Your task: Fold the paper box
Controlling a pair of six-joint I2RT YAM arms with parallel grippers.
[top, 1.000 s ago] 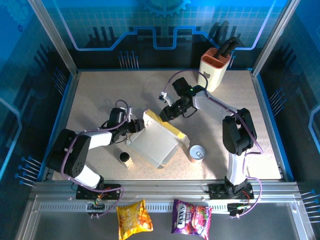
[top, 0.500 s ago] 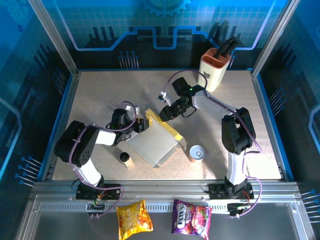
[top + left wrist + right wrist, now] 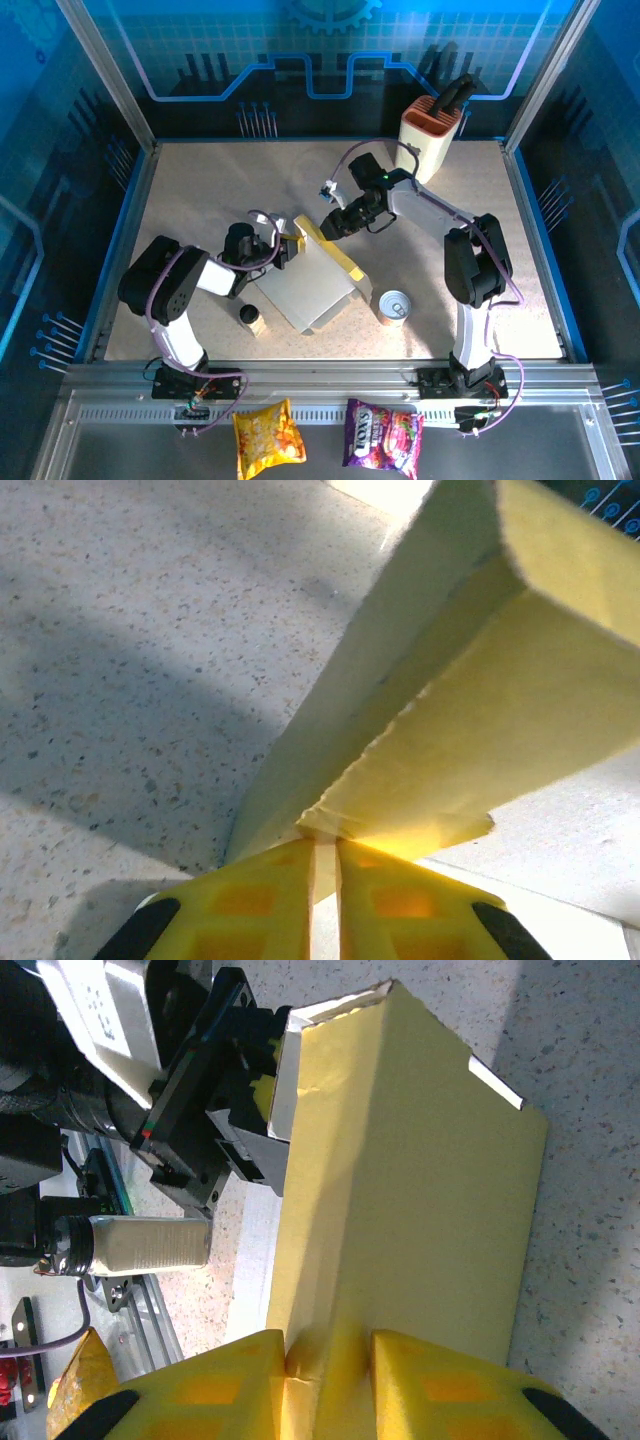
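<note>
Nearest of all, a yellow snack bag (image 3: pixel 268 440) and a purple snack bag (image 3: pixel 383 435) lie on the metal frame in front of the bench (image 3: pixel 200 190).

On the bench's near strip, a small bottle (image 3: pixel 250 317) stands left of centre and a tin can (image 3: pixel 396 305) stands right of centre. The near corner of the paper box (image 3: pixel 310 290) pokes between them, close to both and apart from the near edge. To the right of the can, bare bench runs out to the right rail.

The box lies at the middle of the bench, set at an angle. Its grey-white panel is flat, and a yellow flap is raised along its far right side.

The left tool (image 3: pixel 290 250) meets the box at its far left corner. In the left wrist view, its fingers (image 3: pixel 270 900) are pressed almost together on the thin edge of a raised flap (image 3: pixel 560 680), with speckled bench (image 3: pixel 120 630) to the left.

The right tool (image 3: pixel 328 228) comes in from the far side, just beyond the raised flap. In the right wrist view it (image 3: pixel 328 1345) straddles the edge of the yellow flap (image 3: pixel 400 1160), and the bottle (image 3: pixel 140 1243) shows past the left arm.

Beyond both tools, bare bench stretches to the far rail and across the far left. A knife block (image 3: pixel 430 135) stands in the far right corner, well apart from the box.
</note>
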